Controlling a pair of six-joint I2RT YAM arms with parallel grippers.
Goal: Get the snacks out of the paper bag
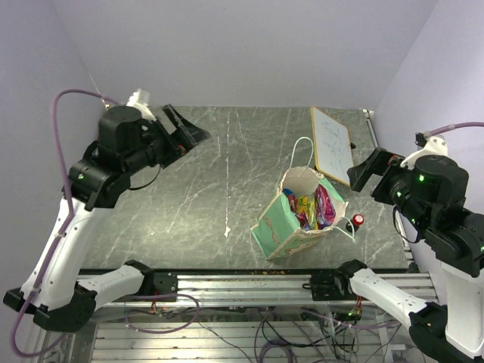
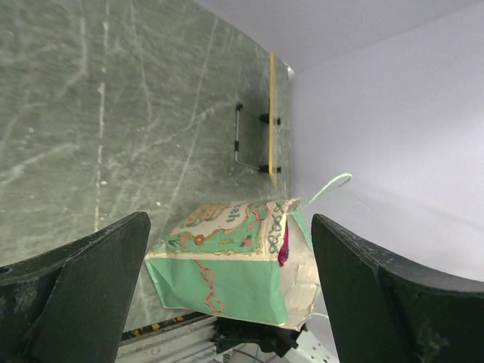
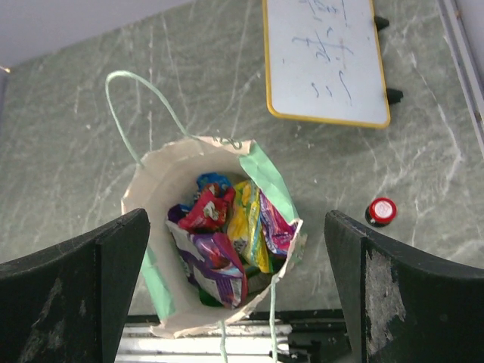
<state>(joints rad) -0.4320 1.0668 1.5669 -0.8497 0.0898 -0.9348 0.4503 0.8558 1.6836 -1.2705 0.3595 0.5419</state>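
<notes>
Above veined grey table [image 1: 189, 197], lilac-walled, left end effector [image 1: 190, 138] and right end effector [image 1: 363, 176] gape.

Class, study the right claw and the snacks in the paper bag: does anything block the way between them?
Nothing visible does. The paper bag has its mouth gaping towards the open right claw, the snacks bare inside. Its string handle loops outward from the rim, not across the mouth.
</notes>
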